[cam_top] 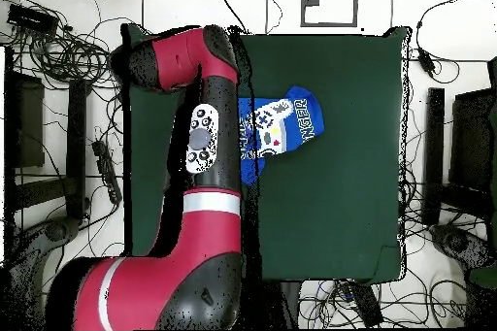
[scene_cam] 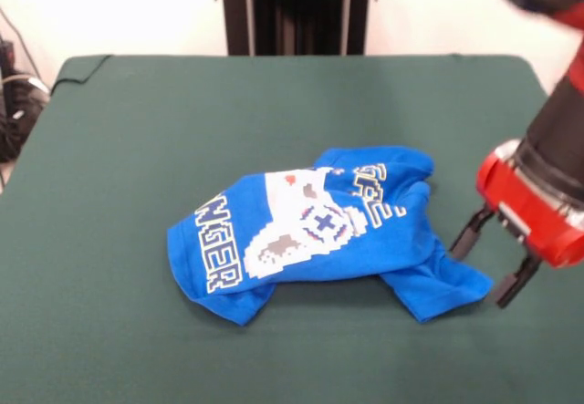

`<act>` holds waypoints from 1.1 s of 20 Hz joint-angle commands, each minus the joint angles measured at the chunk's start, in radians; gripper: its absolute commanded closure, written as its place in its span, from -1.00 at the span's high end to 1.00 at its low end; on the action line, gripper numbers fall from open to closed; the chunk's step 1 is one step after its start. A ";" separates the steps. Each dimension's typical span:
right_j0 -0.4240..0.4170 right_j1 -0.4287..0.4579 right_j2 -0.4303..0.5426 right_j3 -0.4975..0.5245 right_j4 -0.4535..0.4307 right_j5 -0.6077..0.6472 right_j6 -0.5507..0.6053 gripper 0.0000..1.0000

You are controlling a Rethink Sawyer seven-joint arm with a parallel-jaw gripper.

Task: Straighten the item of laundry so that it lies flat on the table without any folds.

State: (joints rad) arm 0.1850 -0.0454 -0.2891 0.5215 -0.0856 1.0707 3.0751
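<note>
**At the frame's right edge: fingers spread beside a crumpled shirt**

At lower right of the front view, the gripper [scene_cam: 491, 262] hangs with its two black fingers [scene_cam: 471, 232] spread apart, pinching nothing, just beside the shirt's nearest sleeve. The blue T-shirt [scene_cam: 301, 235] lies rumpled and folded over itself at the middle of the green bench [scene_cam: 137, 149], lettering and controller print partly showing. From overhead, the red arm [cam_top: 199, 143] covers the shirt's left edge.
</note>
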 commanded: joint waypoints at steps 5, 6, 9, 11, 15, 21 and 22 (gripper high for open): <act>-0.027 -0.202 0.069 0.235 -0.005 0.121 -0.303 1.00; -0.030 -0.209 0.067 0.249 -0.013 0.122 -0.312 1.00; -0.034 -0.231 0.047 0.306 -0.051 0.106 -0.332 1.00; -0.040 -0.240 0.044 0.335 -0.068 0.084 -0.342 1.00; -0.053 -0.254 0.051 0.390 -0.096 0.034 -0.350 1.00; -0.082 -0.255 0.068 0.423 -0.142 -0.009 -0.343 1.00; -0.088 -0.255 0.073 0.426 -0.148 -0.013 -0.342 1.00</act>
State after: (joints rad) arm 0.1182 -0.3225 -0.2994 0.7305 -0.1821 1.0709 3.0749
